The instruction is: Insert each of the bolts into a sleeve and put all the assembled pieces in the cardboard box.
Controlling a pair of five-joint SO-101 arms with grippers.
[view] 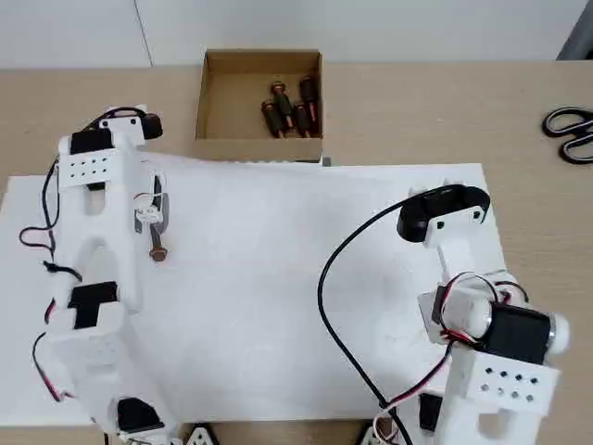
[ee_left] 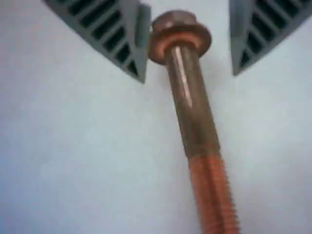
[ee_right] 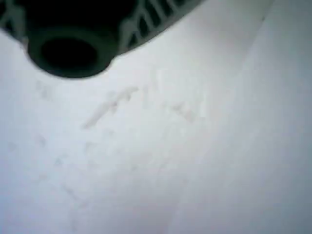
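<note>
- One white sheet (view: 278, 306) covers most of the table (view: 417, 111).
- Near the sheet's left edge we see the left claw (ee_left: 187, 73) low over the bolt (ee_left: 195, 122). Its fingers are apart, the bolt's head lies between them, and one finger is just touching it.
- Over bare sheet on the right hangs the right claw (ee_right: 78, 24), clamped on a dark sleeve (ee_right: 68, 53) as far as we can tell.
- At the sheet's far edge sits the box (view: 215, 102), with assembled pieces (view: 292, 107) in its right half.
- Off the sheet, scissors (view: 570, 134) lie at the table's right edge.
- Smallest is the bolt, lying flat on the sheet and well apart from the sleeve.
</note>
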